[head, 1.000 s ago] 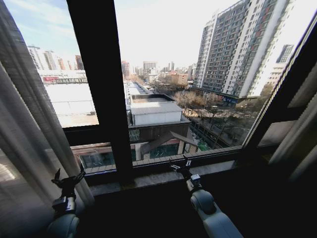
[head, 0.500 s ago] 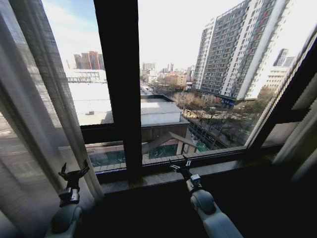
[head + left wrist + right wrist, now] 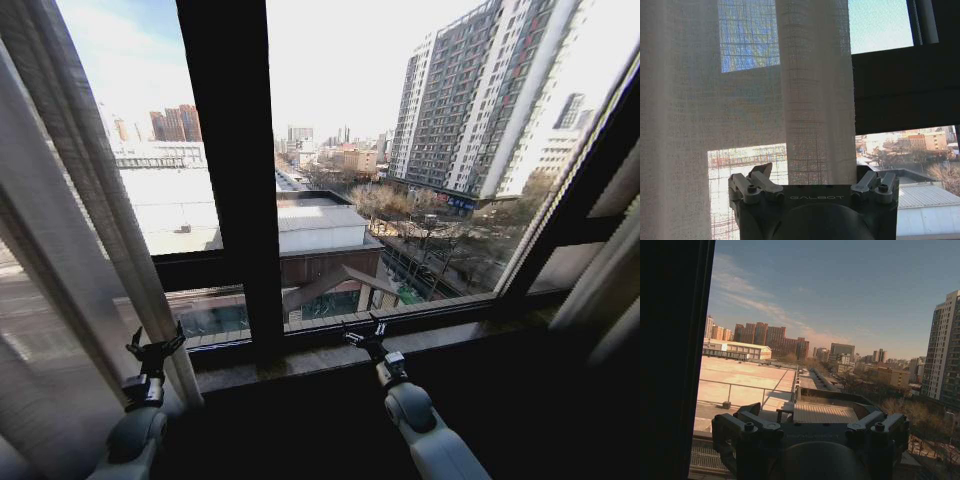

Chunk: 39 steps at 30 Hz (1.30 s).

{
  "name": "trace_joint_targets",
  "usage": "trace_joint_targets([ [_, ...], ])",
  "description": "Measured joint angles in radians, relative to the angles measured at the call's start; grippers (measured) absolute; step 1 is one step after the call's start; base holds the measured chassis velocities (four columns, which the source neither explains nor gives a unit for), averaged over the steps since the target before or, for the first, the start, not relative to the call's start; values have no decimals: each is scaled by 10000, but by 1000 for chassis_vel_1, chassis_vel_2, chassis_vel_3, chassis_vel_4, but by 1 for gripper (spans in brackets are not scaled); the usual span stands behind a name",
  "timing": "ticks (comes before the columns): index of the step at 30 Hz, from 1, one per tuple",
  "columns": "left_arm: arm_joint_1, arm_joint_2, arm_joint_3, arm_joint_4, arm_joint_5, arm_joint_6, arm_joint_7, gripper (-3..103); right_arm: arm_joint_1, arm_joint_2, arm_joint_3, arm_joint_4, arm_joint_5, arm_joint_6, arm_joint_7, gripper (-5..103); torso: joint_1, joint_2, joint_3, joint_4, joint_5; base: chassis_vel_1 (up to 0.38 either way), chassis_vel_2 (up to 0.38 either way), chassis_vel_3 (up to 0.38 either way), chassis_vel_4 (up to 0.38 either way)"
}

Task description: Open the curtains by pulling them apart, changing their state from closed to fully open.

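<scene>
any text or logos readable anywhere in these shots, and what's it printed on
"GALBOT": faint raised lettering on the dark housing of the left gripper, seen in the left wrist view in front of the sheer white curtain.
The right gripper has a similar housing, but any lettering there is too dark to read.
Signs on the buildings outside are too small to read.

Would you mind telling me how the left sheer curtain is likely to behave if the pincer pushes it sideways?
The left sheer curtain looks thin and see-through, so it is probably light and floppy. Its hanging pleats suggest it would bunch and drape rather than slide stiffly. The open left pincer may slip off the loose weave.
</scene>
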Motion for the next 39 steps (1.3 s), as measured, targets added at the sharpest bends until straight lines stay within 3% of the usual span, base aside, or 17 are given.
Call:
trace_joint_targets([
  [4, -5, -11, 0, -14, -42, -74, 193, 74, 0, 0, 0, 0, 0, 0, 0, 100, -1, 1, -1, -1, 2, 0, 0, 0, 0],
  [6, -6, -33, 2, -31, -46, -89, 214, 74, 0, 0, 0, 0, -1, 0, 0, 100, -1, 1, -1, -1, 1, 0, 0, 0, 0],
  [10, 12, -99, 9, -79, -45, -127, 223, 52, 0, 0, 0, 0, 0, 0, 0, 100, 0, 0, 0, 0, 0, 0, 0, 0, 0],
  [12, 20, -104, 7, -85, -44, -129, 223, 52, 0, 0, 0, 0, 0, 0, 0, 100, 0, 0, 0, 0, 1, 0, 0, 0, 0],
  [16, 110, -138, -54, -156, -31, -148, 199, 30, 0, 0, 0, 0, 0, 0, 0, 100, -1, 1, -1, -1, 1, 0, 0, 0, 0],
  [19, 187, -177, -119, -220, -1, -167, 140, 25, 0, 0, 0, 0, 0, 0, 0, 100, -2, 1, -1, 0, 1, 0, 0, 0, 0],
  [22, 431, -326, -393, -466, 151, -221, -62, 9, 0, 0, 0, 0, 0, 0, 0, 100, -1, 0, 0, 0, 1, 0, 0, 0, 0],
  [25, 731, -479, -584, -770, 141, -284, -255, 2, 0, 0, 0, 0, 0, 0, 0, 100, -1, 1, 0, 3, 0, 0, 0, 0, 0],
  [39, 1267, -541, -793, -1557, 60, -431, -270, 0, 0, 0, 0, 0, 0, 0, 0, 100, -1, 1, -1, -1, 1, 0, 0, 0, 0],
])
